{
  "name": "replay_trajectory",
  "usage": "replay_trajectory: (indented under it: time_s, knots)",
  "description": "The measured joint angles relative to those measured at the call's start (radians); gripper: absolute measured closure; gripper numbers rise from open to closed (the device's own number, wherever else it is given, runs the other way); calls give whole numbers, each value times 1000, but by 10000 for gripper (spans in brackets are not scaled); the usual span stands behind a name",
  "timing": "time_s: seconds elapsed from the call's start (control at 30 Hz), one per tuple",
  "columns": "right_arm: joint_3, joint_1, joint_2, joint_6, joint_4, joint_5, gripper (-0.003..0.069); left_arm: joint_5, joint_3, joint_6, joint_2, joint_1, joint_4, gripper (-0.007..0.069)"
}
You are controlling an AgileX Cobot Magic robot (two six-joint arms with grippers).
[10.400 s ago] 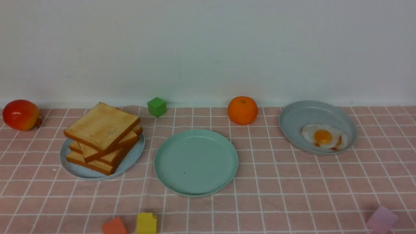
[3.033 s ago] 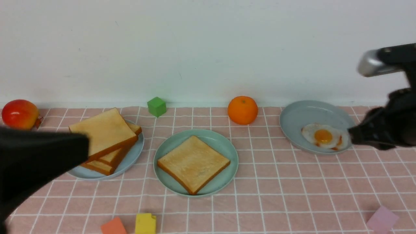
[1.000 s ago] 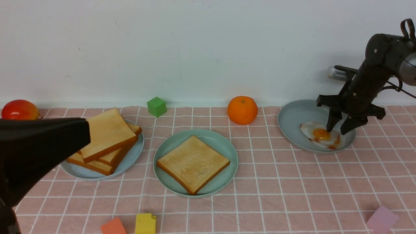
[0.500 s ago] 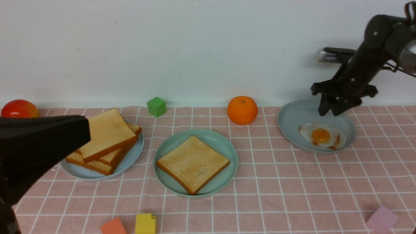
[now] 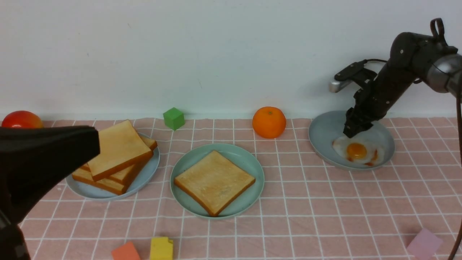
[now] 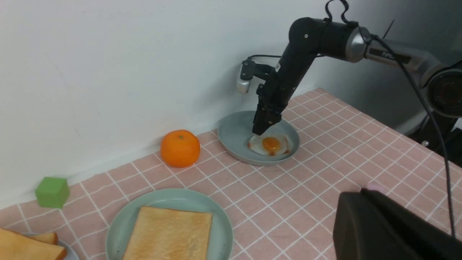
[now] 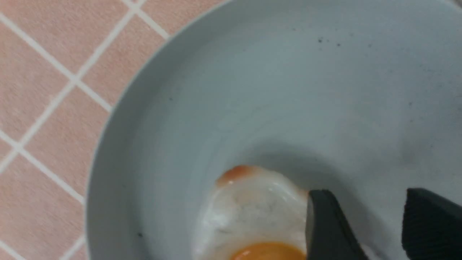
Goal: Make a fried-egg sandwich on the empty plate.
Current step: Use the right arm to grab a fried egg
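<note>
Pink checked surface (image 5: 306, 202): left fingers (image 5: 72, 148) clenched, parked near the camera in front of the toast stack (image 5: 119, 155) on the left grey plate (image 5: 149, 171). Green plate (image 5: 249, 162) sits mid-surface with one toast (image 5: 214, 182) flat on it, egg not on it yet. Egg (image 5: 357, 151) lies flat on the right grey plate (image 5: 325, 130), orange (image 5: 269, 122) near that plate's left rim. Right fingers (image 7: 325, 227) are spread, gripping nothing, tips down at the egg's far edge, one over the white beside the yolk, contact unclear.
</note>
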Motion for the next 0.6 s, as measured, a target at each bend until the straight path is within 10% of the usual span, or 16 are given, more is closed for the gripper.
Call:
replay_trajectory:
  time_s: [0.6]
  knots:
    - [-8, -59, 22, -188, 163, 13, 295, -8, 0, 1, 1, 0, 41, 630]
